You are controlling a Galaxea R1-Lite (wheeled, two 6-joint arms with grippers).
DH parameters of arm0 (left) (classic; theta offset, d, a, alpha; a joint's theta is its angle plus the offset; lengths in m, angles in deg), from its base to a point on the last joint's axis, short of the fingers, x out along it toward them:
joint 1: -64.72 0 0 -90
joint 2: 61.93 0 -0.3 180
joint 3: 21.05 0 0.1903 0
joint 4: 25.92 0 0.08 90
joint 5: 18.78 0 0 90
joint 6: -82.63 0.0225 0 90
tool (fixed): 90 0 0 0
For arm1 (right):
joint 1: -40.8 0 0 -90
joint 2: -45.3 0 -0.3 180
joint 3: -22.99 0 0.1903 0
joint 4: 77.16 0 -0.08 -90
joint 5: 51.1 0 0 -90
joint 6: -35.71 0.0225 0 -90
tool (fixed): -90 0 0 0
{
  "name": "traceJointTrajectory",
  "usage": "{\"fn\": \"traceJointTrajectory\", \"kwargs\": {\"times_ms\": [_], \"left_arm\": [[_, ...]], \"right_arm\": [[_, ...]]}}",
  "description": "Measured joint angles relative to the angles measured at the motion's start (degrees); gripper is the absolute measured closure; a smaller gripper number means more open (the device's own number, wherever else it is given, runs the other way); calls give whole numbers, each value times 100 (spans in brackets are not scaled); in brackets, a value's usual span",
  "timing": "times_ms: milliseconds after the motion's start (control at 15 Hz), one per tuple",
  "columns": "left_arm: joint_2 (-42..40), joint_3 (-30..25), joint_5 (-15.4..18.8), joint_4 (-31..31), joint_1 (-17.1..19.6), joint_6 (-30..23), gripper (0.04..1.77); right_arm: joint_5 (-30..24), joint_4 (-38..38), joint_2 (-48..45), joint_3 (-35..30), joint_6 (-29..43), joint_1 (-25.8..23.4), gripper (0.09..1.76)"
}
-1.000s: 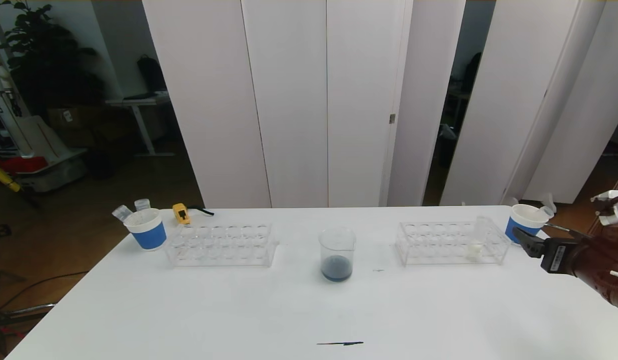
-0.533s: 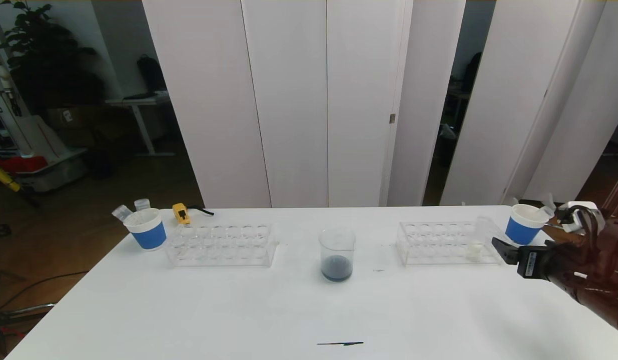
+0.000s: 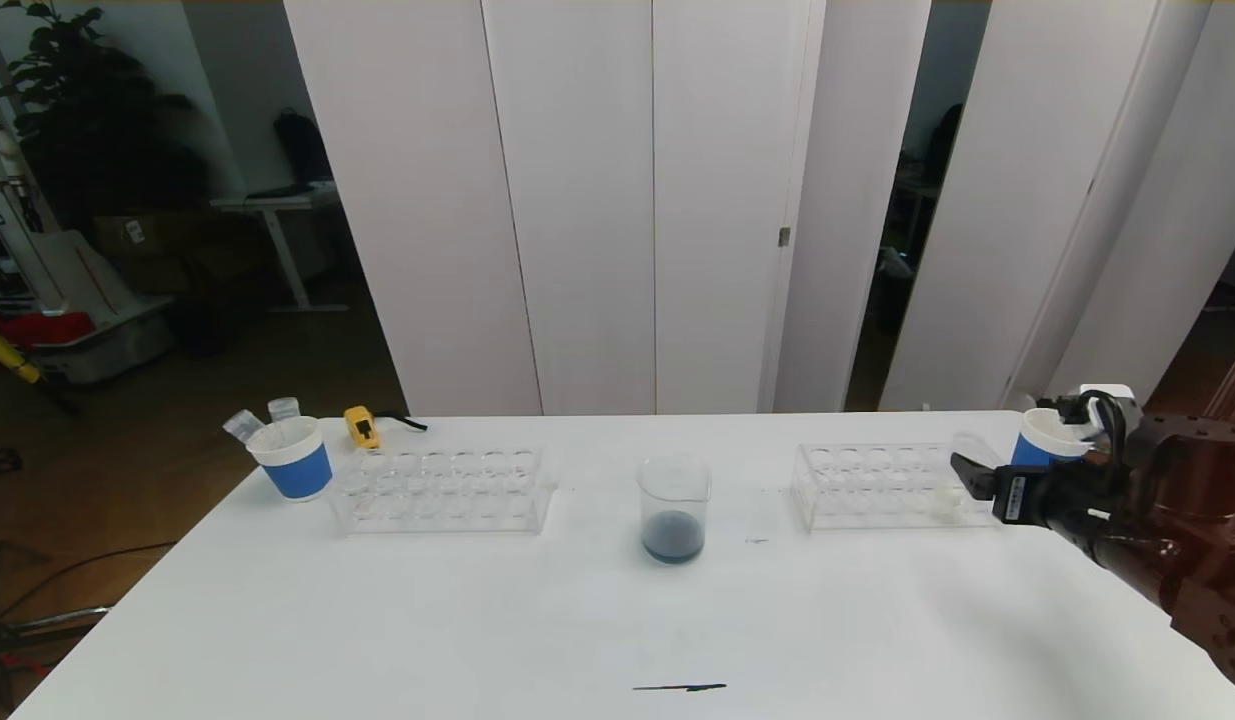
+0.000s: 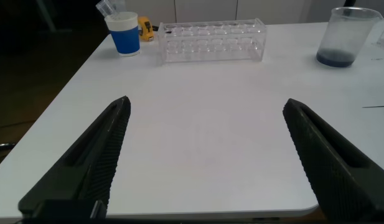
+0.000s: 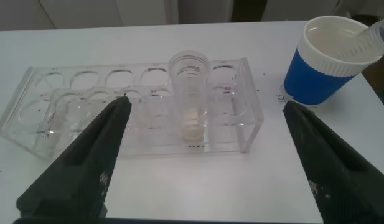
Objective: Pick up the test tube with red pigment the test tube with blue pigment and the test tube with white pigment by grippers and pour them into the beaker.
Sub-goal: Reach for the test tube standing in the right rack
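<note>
Black right hand point(image 5: 204, 162) wide open, empty, facing white-pigment tube point(image 5: 190, 93).

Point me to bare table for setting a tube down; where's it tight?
Free: the front half of the table, and the gaps between beaker and either rack. Tight: the right rack, with the right gripper and a cup at its end.

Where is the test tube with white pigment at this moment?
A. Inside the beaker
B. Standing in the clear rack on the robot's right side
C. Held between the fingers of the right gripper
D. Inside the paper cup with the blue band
B: the test tube with white pigment stands upright in the right rack, and the open right gripper is in front of it, not touching it.
</note>
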Motion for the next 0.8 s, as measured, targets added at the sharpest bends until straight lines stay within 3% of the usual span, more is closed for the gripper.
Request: {"fn": "traceJointTrajectory", "kwargs": {"times_ms": [800], "left_arm": [[0, 0, 0, 0, -2, 0, 6]], "right_arm": [[-9, 193, 925, 937, -132, 154, 10]]}}
